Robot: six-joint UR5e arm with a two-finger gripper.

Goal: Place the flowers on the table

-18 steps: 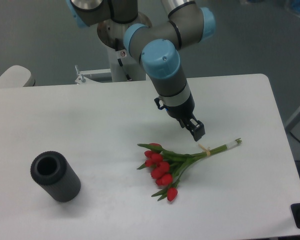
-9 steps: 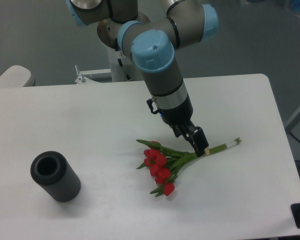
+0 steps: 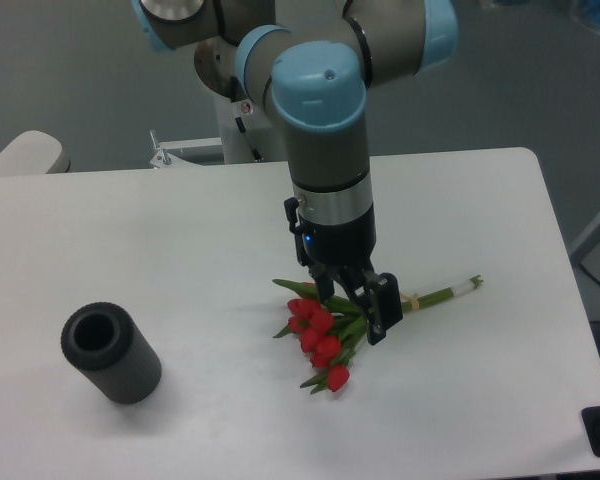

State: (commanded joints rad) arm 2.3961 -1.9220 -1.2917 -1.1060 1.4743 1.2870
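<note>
The flowers [image 3: 321,338], a bunch of red tulips with green leaves, lie flat on the white table [image 3: 130,230] right of centre. Their long stems [image 3: 442,294] point right, towards the table's far right side. My gripper [image 3: 358,304] points down at a slant over the bunch where the stems meet the blooms. Its jaws are open and well above the stems, with one black finger [image 3: 380,315] in front. The part of the stems beneath the gripper is hidden.
A dark grey ribbed cylinder [image 3: 110,352] stands upright at the front left, open end facing up. The arm's base [image 3: 245,90] stands behind the table's back edge. The table's right edge runs close to the stem tips.
My gripper has moved left and up from above the stems' band to above the base of the blooms, turning slightly. The bunch shifted slightly as the gripper rose away.
</note>
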